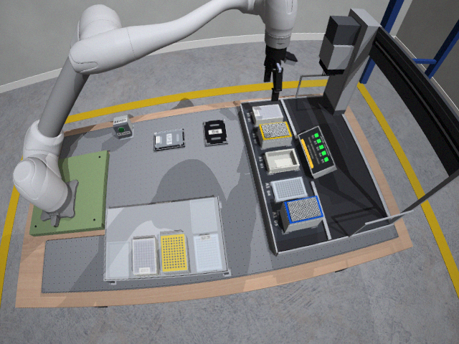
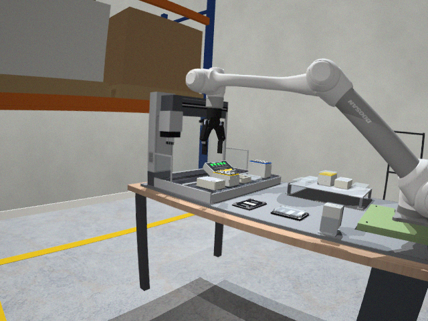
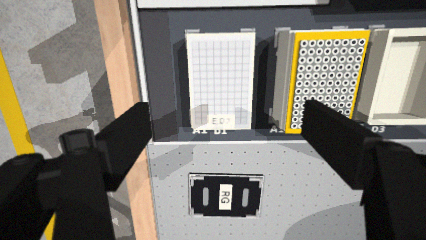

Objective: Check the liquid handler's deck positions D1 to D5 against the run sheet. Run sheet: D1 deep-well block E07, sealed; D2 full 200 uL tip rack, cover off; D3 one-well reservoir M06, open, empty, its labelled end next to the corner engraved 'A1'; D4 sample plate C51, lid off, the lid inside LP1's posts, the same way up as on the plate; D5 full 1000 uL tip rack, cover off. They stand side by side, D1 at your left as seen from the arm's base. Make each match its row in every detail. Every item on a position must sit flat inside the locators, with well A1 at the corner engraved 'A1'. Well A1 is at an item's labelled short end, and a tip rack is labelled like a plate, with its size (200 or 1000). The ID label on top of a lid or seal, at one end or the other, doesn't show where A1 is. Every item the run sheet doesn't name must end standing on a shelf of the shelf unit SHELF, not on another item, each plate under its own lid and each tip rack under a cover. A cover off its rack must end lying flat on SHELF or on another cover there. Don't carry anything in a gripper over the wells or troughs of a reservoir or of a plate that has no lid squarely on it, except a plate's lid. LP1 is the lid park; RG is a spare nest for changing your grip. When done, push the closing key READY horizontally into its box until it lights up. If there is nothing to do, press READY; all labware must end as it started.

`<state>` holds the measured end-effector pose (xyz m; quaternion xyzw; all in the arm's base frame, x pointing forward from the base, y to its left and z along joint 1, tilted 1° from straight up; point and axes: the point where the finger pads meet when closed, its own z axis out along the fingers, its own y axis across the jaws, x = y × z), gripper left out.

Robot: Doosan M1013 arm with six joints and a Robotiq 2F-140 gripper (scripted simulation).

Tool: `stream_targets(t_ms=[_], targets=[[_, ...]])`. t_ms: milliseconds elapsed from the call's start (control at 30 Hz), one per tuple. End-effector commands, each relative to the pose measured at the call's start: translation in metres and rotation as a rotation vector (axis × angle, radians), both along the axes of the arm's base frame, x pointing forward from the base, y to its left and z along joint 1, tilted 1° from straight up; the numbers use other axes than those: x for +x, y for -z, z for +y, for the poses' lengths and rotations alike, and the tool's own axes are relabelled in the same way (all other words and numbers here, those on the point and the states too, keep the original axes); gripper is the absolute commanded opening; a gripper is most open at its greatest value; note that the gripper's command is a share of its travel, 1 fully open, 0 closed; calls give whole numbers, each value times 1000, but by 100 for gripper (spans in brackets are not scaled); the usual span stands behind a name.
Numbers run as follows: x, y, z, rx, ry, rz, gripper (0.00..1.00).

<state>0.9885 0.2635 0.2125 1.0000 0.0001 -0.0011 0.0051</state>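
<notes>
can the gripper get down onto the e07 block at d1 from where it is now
Probably yes. The gripper hangs open and empty above the deck's D1 end, and nothing lies on the sealed E07 block. The yellow tip rack beside it stands close.

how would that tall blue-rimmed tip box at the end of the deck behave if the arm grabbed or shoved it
The blue-rimmed tip box stands tallest in its row, so a push near the top would probably tip it rather than slide it. Its flat straight walls look rigid, likely an easy grip for the open fingers. With no cover on, tilting might spill tips.
</notes>
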Motion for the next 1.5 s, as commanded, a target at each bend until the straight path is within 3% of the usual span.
stream_targets(t_ms=[0,533,767,1467], targets=[[0,-12,0,1,0,-1,79],[0,-58,1,1,0,-1,79],[-8,-58,-12,1,-1,-1,79],[-61,-59,-91,1,-1,-1,79]])
